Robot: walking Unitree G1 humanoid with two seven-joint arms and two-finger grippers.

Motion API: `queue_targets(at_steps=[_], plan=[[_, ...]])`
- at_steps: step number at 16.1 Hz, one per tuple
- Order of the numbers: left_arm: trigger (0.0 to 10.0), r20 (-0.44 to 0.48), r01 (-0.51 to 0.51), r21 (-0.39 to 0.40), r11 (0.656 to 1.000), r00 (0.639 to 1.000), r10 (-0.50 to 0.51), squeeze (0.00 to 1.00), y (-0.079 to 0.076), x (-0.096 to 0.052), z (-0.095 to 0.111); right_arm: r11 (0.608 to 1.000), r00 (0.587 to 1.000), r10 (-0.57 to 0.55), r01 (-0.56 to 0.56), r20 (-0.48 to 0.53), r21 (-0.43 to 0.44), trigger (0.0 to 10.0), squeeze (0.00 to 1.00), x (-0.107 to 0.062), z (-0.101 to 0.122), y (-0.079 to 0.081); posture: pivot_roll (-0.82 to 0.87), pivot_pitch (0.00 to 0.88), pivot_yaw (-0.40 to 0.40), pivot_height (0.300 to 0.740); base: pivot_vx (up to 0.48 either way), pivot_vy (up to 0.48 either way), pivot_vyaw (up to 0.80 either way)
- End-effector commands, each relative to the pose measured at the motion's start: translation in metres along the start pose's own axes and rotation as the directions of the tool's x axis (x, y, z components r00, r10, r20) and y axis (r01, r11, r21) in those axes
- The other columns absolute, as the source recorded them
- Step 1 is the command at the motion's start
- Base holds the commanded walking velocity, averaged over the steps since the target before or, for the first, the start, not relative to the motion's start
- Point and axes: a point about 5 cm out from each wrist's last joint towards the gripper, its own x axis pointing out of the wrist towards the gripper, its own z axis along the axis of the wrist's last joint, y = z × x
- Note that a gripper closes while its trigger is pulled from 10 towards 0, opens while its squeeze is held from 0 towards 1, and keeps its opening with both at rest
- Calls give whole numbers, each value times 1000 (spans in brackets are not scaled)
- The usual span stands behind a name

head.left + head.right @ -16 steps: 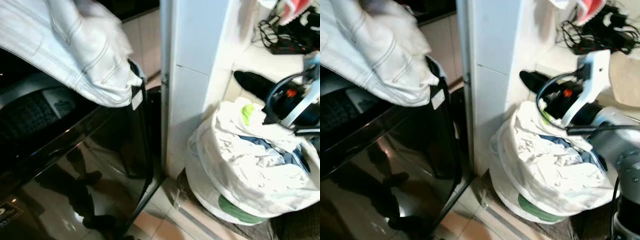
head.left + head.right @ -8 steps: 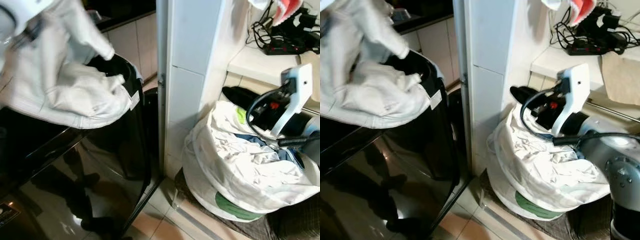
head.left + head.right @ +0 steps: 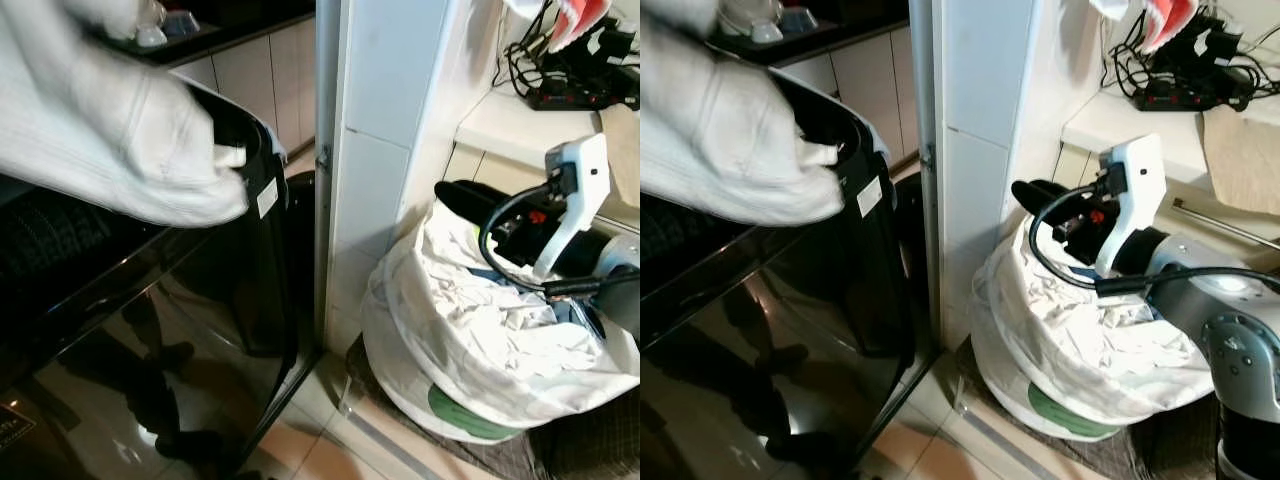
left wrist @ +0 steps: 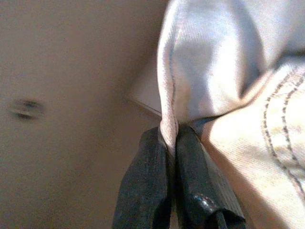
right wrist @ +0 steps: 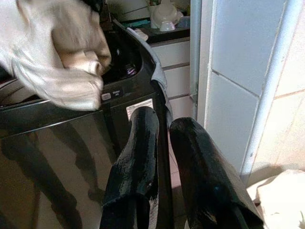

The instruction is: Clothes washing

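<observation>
A white garment (image 3: 100, 140) with stitched seams hangs in a bunch over the top opening of the black washing machine (image 3: 150, 330) at the left. My left gripper (image 4: 170, 138) is shut on a fold of this garment; the cloth is pinched between both black fingers. At the right, my right gripper (image 3: 1025, 190) hovers above the white laundry bag (image 3: 470, 350) and points toward the machine. Its fingers (image 5: 138, 152) stand almost together with nothing between them.
A white tiled pillar (image 3: 380, 150) stands between the machine and the bag. Behind the bag is a shelf (image 3: 510, 120) with a power strip and cables (image 3: 565, 95). A dark counter with dishes (image 3: 165, 25) runs behind the machine. Tiled floor (image 3: 310, 440) shows below.
The garment has swung to the left over the machine's opening, now bunched closer to the camera. My right arm has shifted slightly left over the bag.
</observation>
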Motion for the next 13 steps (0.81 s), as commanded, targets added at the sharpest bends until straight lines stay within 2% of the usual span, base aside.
queue_targets(at_steps=[1, 2, 3, 4, 5, 6, 7, 8, 9, 10, 11, 12, 13], plan=[[10000, 48, -133, 31, 991, 990, 132, 0, 20, 5, 6, 1000, 1000, -3, 3, 12, -21, 10000, 0, 1, 4, -1, -87, 0, 46, 740, 0, 0, 0], [10000, 23, -78, 15, 997, 997, 77, 0, 8, 3, 4, 1000, 1000, -5, 5, 16, -20, 10000, 0, 1, 4, -1, -89, 0, 51, 740, 0, 0, 0], [10000, -14, 52, -7, 999, 999, -52, 0, -12, -2, 1, 1000, 1000, -5, 6, 18, -20, 10000, 0, 1, 4, -1, -91, 0, 54, 740, 0, 0, 0], [10000, -25, 108, -16, 994, 994, -109, 0, -21, -4, 0, 1000, 1000, -5, 6, 18, -20, 10000, 0, 1, 3, -1, -91, 0, 54, 740, 0, 0, 0], [10000, -93, 359, -97, 928, 925, -367, 0, -57, -18, -6, 1000, 1000, -7, 8, 18, -22, 10000, 0, 1, 3, -1, -94, 0, 57, 740, 0, 0, 0], [10000, -133, 486, -166, 858, 851, -508, 0, -75, -28, -11, 1000, 1000, -7, 8, 15, -23, 10000, 0, 0, 3, -1, -99, 0, 61, 740, 0, 0, 0], [10000, -149, 522, -182, 834, 823, -548, 0, -79, -31, -14, 1000, 1000, -7, 8, 13, -25, 10000, 0, -1, 2, 0, -103, 0, 62, 740, 0, 0, 0], [10000, -200, 649, -244, 721, 694, -692, 439, -94, -45, -25, 999, 1000, 7, -7, -6, -37, 10000, 0, -2, 0, 2, -103, 0, 61, 740, 0, 0, 0], [10000, -222, 683, -264, 681, 645, -732, 816, -97, -51, -30, 999, 1000, 21, -22, -23, -48, 10000, 0, -4, -2, 4, -103, 0, 60, 740, 0, 0, 0], [10000, -232, 718, -287, 634, 591, -773, 1000, -97, -54, -35, 996, 997, 62, -65, -51, -56, 10000, 0, -3, -5, 10, -98, 0, 54, 740, 0, 0, 0], [10000, -232, 739, -319, 593, 546, -805, 1000, -96, -57, -38, 992, 992, 109, -113, -69, -56, 10000, 0, -2, -8, 15, -96, 0, 51, 740, 0, 0, 0], [10000, -233, 744, -328, 582, 534, -813, 1000, -96, -57, -39, 991, 990, 121, -125, -72, -55, 10000, 0, -1, -9, 17, -93, 0, 49, 740, 0, 0, 0], [10000, -258, 769, -339, 541, 477, -840, 1000, -93, -61, -47, 989, 988, 133, -138, -81, -55, 10000, 0, 0, -11, 18, -93, 0, 49, 740, 0, 0, 0]])
